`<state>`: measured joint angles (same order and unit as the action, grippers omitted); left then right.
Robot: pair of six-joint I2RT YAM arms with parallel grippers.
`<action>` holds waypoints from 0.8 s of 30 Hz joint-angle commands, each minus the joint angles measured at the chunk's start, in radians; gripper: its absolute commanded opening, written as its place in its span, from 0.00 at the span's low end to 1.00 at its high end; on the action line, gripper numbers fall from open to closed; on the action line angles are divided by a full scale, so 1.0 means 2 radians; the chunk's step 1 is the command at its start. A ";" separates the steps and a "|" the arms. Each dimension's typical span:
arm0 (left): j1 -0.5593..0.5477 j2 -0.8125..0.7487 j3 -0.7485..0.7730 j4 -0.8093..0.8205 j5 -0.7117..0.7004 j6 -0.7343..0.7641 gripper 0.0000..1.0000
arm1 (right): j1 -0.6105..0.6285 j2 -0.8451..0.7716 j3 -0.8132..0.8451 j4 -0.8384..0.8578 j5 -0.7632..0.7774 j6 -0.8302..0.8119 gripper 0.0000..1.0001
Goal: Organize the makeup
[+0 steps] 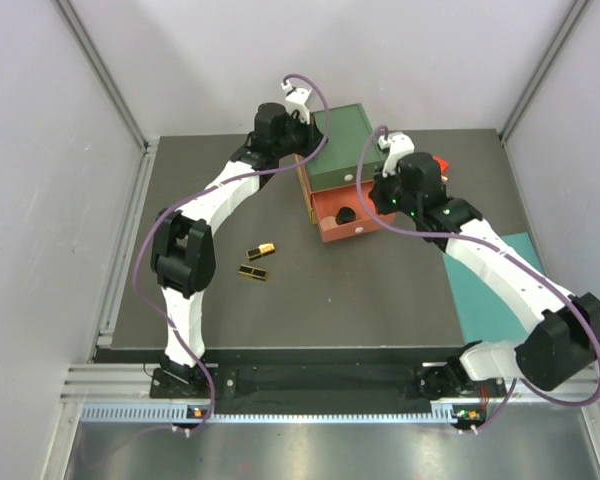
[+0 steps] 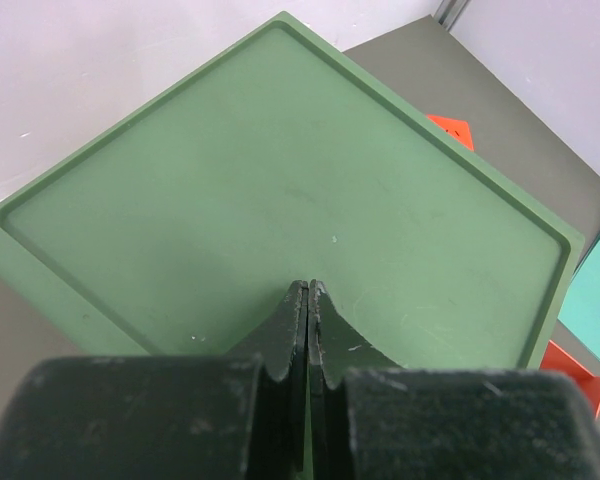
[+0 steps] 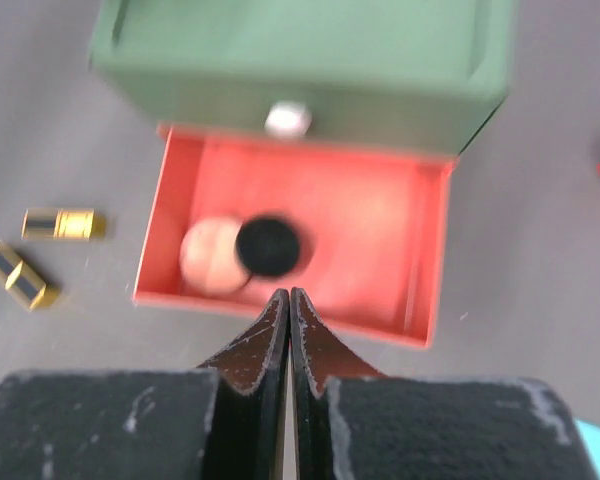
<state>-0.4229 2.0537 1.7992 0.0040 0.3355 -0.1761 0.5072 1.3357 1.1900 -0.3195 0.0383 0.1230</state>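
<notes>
Nearest your arm bases, two gold-black rectangular cases lie on the dark table, left of the drawer box: one case closer to you, the other case just beyond it, close together but apart.

Your right gripper is clenched, fingers flat together, grasping nothing. It hangs over the near rim of the open red drawer.

In the drawer's left half sits the round peach compact. The black disc overlaps its right edge; the view is blurred.

Beyond that is the drawer box. Your left gripper is over its green top, also clenched and empty.

A red cube sits past the box's far right edge.
</notes>
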 commanded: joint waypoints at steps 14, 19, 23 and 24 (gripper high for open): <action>0.010 0.048 -0.046 -0.154 -0.021 0.011 0.00 | 0.003 -0.031 -0.155 0.065 -0.044 0.045 0.00; 0.010 0.047 -0.049 -0.156 -0.022 0.012 0.00 | 0.003 0.014 -0.125 0.079 -0.039 0.037 0.00; 0.010 0.042 -0.050 -0.156 -0.026 0.014 0.00 | 0.003 0.055 -0.100 0.087 -0.036 0.036 0.00; 0.010 0.042 -0.049 -0.158 -0.026 0.014 0.00 | 0.003 0.066 -0.096 0.089 -0.032 0.035 0.00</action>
<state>-0.4213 2.0525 1.7893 0.0185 0.3428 -0.1764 0.5083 1.4158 0.9211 -0.2184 -0.0391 0.1947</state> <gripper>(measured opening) 0.009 0.003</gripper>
